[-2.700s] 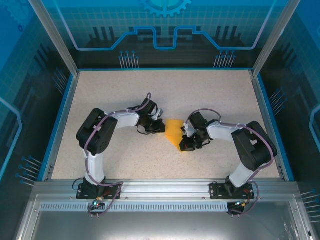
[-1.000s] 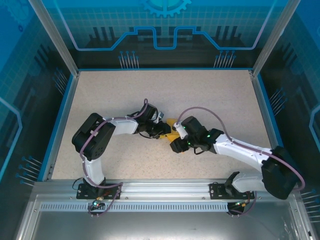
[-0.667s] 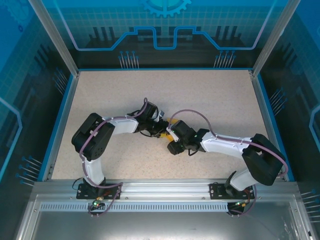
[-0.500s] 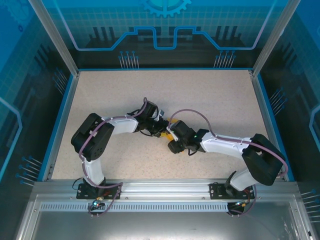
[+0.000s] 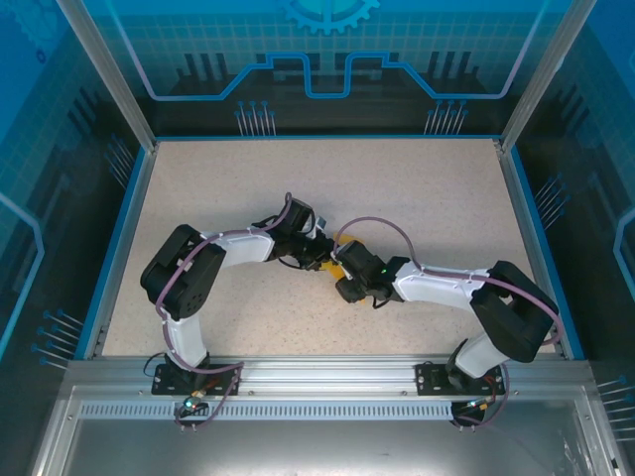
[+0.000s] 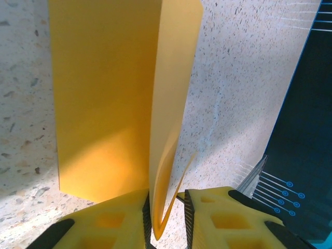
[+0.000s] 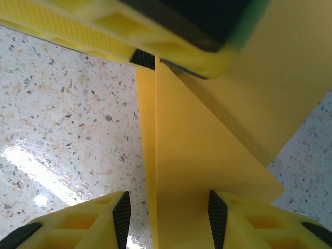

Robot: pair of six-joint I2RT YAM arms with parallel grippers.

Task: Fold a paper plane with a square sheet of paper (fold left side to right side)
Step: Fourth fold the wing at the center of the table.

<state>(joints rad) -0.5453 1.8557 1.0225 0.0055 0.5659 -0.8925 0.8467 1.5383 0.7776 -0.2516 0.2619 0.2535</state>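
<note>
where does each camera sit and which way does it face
Top external: above and behind the bases, looking down on the table; both arms show, left end effector and right end effector meeting at the sheet of paper.
Left wrist: on the left arm, looking along the left fingers at the paper's raised fold.
Right wrist: on the right arm, looking down past the right fingers onto the paper.
Shared: all see the paper; right wrist also catches the left end effector.
</note>
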